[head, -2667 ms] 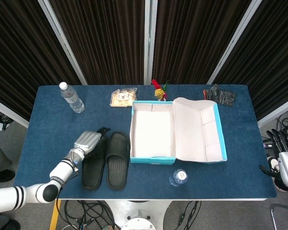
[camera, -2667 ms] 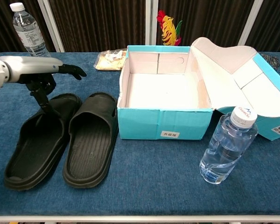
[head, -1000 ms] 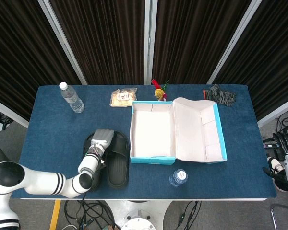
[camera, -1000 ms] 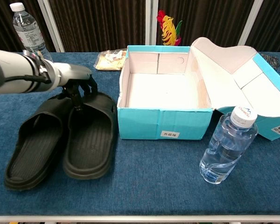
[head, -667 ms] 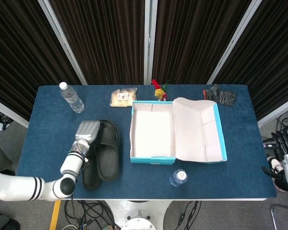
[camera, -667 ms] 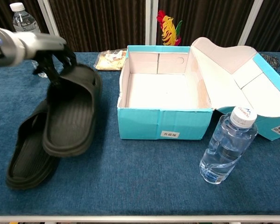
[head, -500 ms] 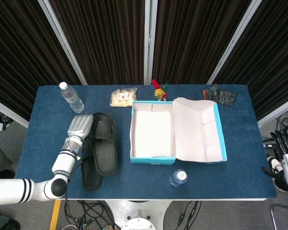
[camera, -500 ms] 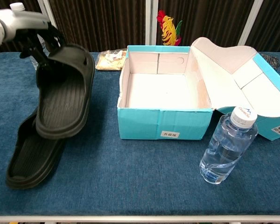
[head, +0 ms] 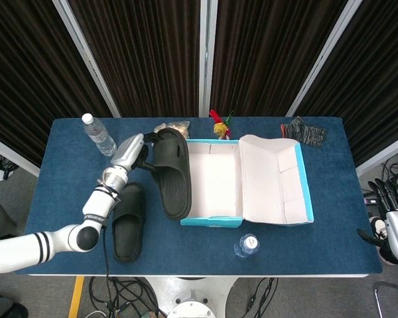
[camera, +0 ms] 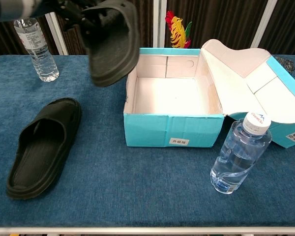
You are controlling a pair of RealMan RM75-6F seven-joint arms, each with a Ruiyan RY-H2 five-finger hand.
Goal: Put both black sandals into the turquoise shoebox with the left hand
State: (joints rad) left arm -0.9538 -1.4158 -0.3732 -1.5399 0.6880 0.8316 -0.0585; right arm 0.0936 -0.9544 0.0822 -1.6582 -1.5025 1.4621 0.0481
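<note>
My left hand (head: 134, 151) (camera: 73, 11) holds one black sandal (head: 172, 173) (camera: 112, 43) by its strap end, lifted in the air beside the left wall of the turquoise shoebox (head: 212, 219) (camera: 173, 132). The sandal hangs tilted, its open top side toward the chest camera. The second black sandal (head: 127, 222) (camera: 43, 145) lies flat on the blue table, left of the box. The shoebox stands open with its lid (head: 275, 179) folded out to the right and nothing inside. My right hand (head: 391, 225) hangs off the table's right edge, fingers spread, holding nothing.
A water bottle (head: 98, 135) (camera: 36, 47) stands at the back left. A smaller bottle (head: 247, 245) (camera: 240, 153) stands before the box. A snack bag (head: 172, 126), a red and yellow toy (head: 219, 124) (camera: 176, 28) and a dark glove (head: 303, 131) lie along the back.
My left hand has raised the sandal higher and carried it right, from above the other sandal to beside the box's left wall. The other sandal stays on the table.
</note>
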